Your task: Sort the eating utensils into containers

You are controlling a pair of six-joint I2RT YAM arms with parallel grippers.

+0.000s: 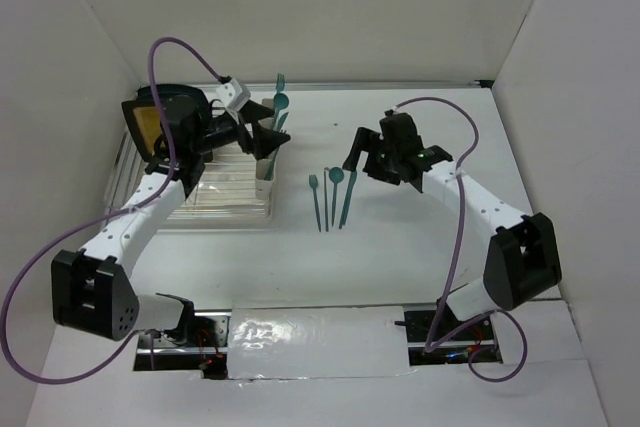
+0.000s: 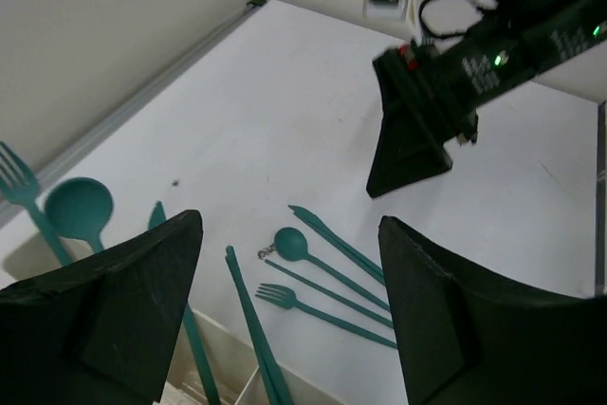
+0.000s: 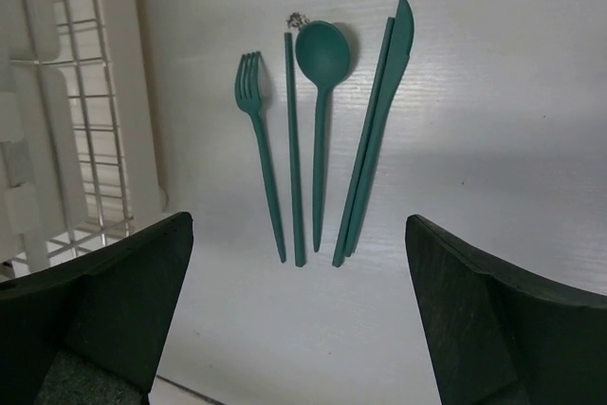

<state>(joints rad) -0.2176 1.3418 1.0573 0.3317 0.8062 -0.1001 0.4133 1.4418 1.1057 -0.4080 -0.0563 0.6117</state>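
- Left gripper (image 2: 289,225): jaws spread wide; nothing sits between the pads; positioned directly above the containers (image 1: 264,187)
- Containers: cream cups joined in a row along the right side of the dish rack (image 1: 200,209); the rack is a clear tray with wire ribs
- Contents of the cups, all standing upright with the working ends up: upright fork (image 2: 17,177); upright spoon (image 2: 80,210); upright knife (image 2: 156,215); upright stick (image 2: 248,315); which cup holds which item cannot be told
- Right gripper (image 3: 299,230): jaws spread wide; holds nothing; hovers over the loose group lying on the table (image 1: 400,247)
- Loose group: lies flat on the white table between the containers and the right arm; the items are roughly parallel and close together
- Order in the right wrist view, left to right: loose fork (image 3: 261,154); loose stick (image 3: 295,149); loose spoon (image 3: 322,52); second stick (image 3: 352,192); loose knife (image 3: 391,73)
- The second stick lies against the left edge of the loose knife; the loose fork lies nearest the dish rack, apart from it
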